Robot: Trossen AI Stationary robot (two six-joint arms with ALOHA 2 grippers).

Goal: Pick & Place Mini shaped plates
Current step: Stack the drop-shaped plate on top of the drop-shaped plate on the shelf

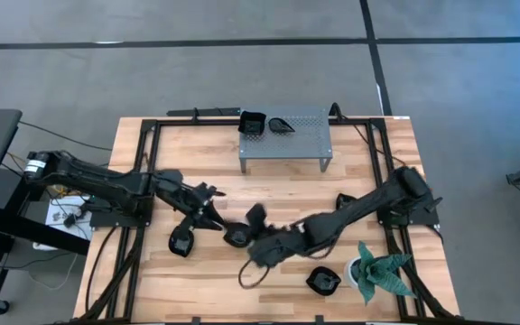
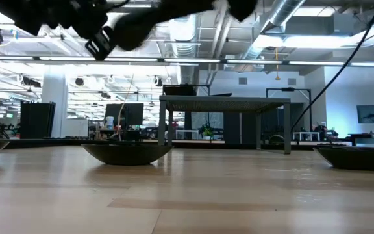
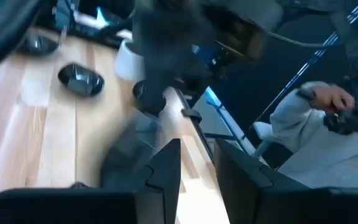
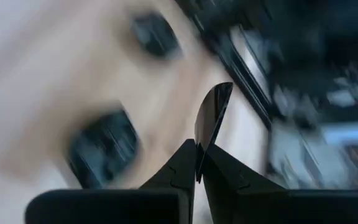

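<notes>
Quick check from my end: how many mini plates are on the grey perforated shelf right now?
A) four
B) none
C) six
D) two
D: the high view shows two black mini plates, a square one and a leaf-shaped one, side by side on the grey perforated shelf; the rest of its top is bare.

Grey floor [image 1: 242, 23], ceiling ducts [image 2: 291, 19], striplights [image 2: 174, 60]
</notes>
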